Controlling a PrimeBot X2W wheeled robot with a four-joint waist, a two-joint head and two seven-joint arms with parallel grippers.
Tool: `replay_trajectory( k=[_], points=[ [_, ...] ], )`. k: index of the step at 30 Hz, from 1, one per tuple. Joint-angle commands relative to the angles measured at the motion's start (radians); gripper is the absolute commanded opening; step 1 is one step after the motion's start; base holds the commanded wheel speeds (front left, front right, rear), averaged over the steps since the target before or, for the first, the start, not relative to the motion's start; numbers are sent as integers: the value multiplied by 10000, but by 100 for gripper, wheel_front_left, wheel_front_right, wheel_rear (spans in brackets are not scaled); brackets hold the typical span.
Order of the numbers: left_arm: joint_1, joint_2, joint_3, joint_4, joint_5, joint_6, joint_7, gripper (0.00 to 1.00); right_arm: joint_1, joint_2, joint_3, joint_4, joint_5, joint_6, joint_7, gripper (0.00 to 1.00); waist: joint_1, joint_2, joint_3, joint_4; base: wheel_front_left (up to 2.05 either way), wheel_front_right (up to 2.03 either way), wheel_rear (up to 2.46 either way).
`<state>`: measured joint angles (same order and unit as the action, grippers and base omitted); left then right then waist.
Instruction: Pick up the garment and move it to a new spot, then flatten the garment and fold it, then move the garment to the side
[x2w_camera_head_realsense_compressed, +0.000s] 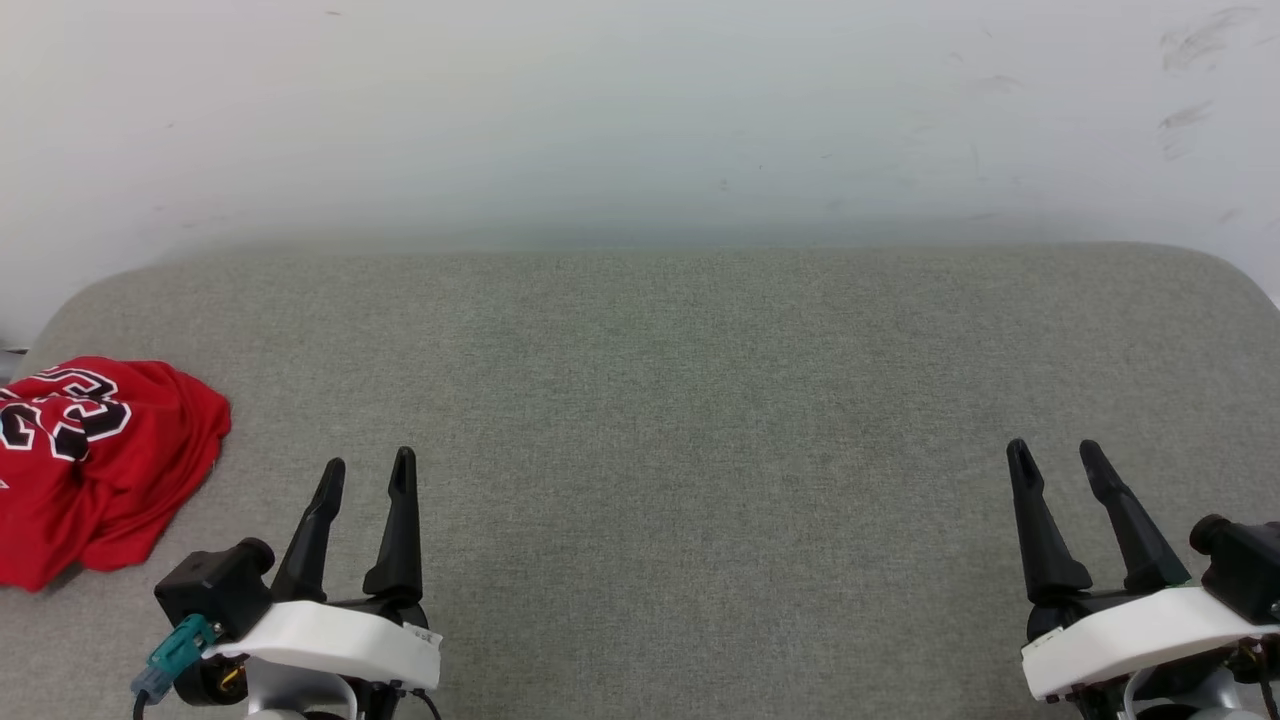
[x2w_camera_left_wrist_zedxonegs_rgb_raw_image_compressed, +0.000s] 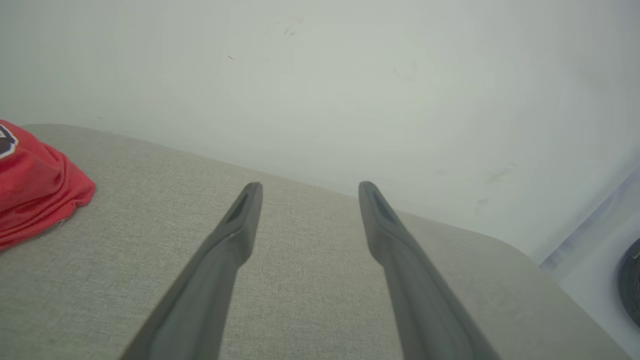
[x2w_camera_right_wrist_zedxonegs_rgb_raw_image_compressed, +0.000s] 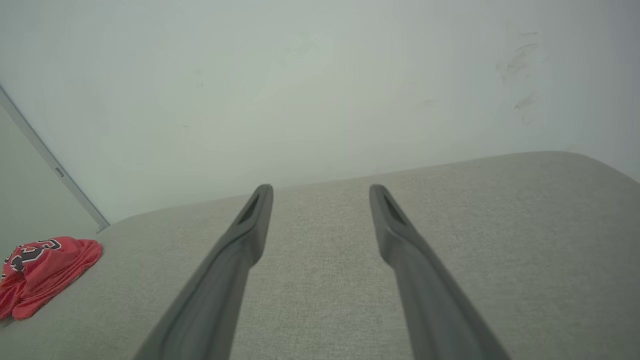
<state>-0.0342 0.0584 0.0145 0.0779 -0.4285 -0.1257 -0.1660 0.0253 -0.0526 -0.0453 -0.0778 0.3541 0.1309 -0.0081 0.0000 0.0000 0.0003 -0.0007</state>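
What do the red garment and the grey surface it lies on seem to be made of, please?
The garment looks like thin, soft jersey fabric, possibly synthetic: it slumps in loose folds and creases, mostly matte red, with printed black, white-outlined characters. The surface looks like matte woven upholstery cloth, probably over padding: a fine heathered grey weave shows, and its corners are rounded.

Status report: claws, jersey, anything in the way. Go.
Open and empty: left claw, right claw. Crumpled red jersey at left edge of grey cushion, apart from both claws. Nothing between it and left claw.
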Motion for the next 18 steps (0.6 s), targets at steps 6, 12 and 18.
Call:
replay_trajectory(
  k=[6,12,18],
  points=[
    [59,90,-36,43,795,57,-210,100,107,-23,-43,-350,-829,-2,84,100,0,0,-6,-14,0,0,0],
    [86,117,-88,124,1377,97,-344,100,187,-2,-61,-520,-1368,-2,107,100,0,0,-7,-7,0,0,0],
    [98,124,-142,247,1958,102,-498,100,281,22,-144,-690,-1660,-2,72,100,0,0,7,8,0,0,0]
  ],
)
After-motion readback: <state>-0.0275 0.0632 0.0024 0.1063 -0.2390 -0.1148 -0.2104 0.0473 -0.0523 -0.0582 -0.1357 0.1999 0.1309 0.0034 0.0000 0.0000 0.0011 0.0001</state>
